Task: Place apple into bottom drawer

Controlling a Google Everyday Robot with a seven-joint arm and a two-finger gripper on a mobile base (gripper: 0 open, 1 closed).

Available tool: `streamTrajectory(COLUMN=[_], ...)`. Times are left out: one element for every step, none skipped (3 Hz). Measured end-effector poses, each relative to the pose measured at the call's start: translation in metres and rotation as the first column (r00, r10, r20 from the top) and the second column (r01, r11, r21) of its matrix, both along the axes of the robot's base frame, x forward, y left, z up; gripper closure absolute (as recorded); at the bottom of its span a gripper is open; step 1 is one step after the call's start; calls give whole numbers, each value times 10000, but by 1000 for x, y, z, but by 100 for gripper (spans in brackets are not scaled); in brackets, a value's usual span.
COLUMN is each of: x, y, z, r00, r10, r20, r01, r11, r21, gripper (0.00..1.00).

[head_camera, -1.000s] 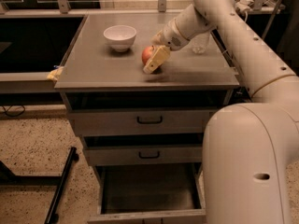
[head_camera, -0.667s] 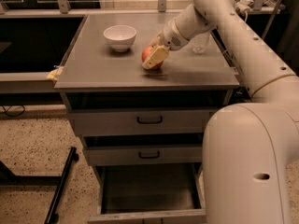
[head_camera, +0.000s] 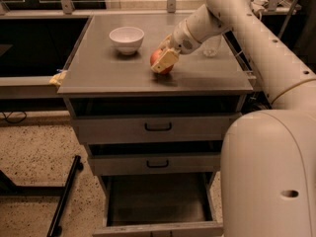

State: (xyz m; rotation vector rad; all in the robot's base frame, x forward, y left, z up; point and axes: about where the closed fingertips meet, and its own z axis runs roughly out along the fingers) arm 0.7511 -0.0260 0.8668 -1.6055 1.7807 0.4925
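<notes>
The apple [head_camera: 159,59], red-orange, rests on the grey cabinet top [head_camera: 108,73], right of centre. My gripper [head_camera: 164,60] reaches in from the upper right and is closed around the apple, with one tan finger [head_camera: 166,59] across its front. The other finger is hidden behind the apple. The bottom drawer [head_camera: 158,228] is pulled out below, and its dark interior is empty. The two shallower drawers above it, with black handles, are only slightly ajar.
A white bowl [head_camera: 127,37] stands left of the apple. A clear cup [head_camera: 211,46] stands behind my wrist at the right. A yellowish scrap [head_camera: 58,78] lies at the cabinet's left edge. My white arm and base [head_camera: 269,172] fill the right side.
The gripper has shifted slightly and settled onto the apple. The apple stays at about the same spot on the cabinet top.
</notes>
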Motion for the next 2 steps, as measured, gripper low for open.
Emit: streamTrajectory(x=[-31,-81], y=[5,9], z=[19,49], r00=[9985,9946], r10=[417,565], r20=[350,874], r01=[-414,-542], r11=[9991,9981], r21=[-98,-287], gripper=[100,100])
